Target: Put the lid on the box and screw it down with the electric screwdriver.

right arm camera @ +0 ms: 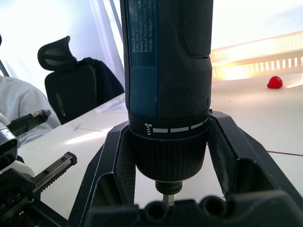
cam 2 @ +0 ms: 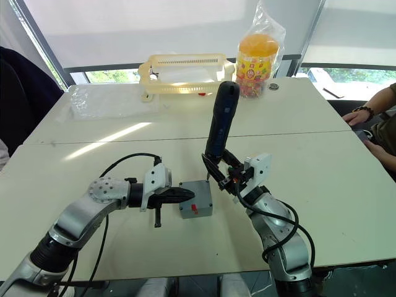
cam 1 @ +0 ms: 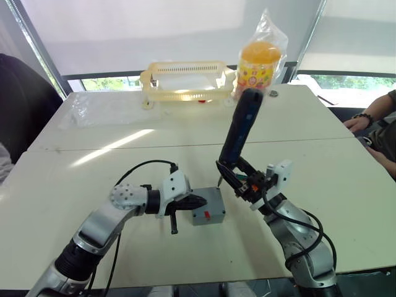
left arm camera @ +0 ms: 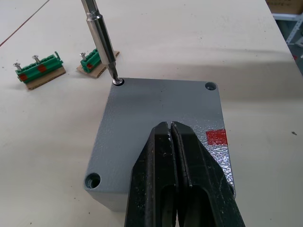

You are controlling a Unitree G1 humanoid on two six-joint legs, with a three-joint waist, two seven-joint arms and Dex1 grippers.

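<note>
On the white surface [cam 1: 322, 185] near the robot sits the grey box [cam 1: 208, 213], and the lid [left arm camera: 156, 113] is already on top of it. You can see a little red mark on the side of the box. The left hand [left arm camera: 177, 156] has its two black fingers pressed together with nothing between them. Its tips rest on top of the lid and push down on it. The right hand [cam 2: 218, 168] is clenched around the electric screwdriver [cam 2: 221, 120]. The tool stands up tall and leans a little, with its fat dark end high in the air. Its thin metal bit [left arm camera: 102, 40] points down, and the tip sits right on a screw in one corner of the lid. Two other corner holes of the lid look like they have no screws in them. Just beside the box lie two small green blocks [left arm camera: 39, 71] on bits of brown card, with small screws sticking up out of them. Far back on the surface is a pale yellow basket [cam 1: 184, 80], and next to it is a clear bag with an orange and yellow tub [cam 1: 258, 62] inside. At the right edge, a person's hand [cam 1: 357, 122] with a dark wristband rests by the surface.
</note>
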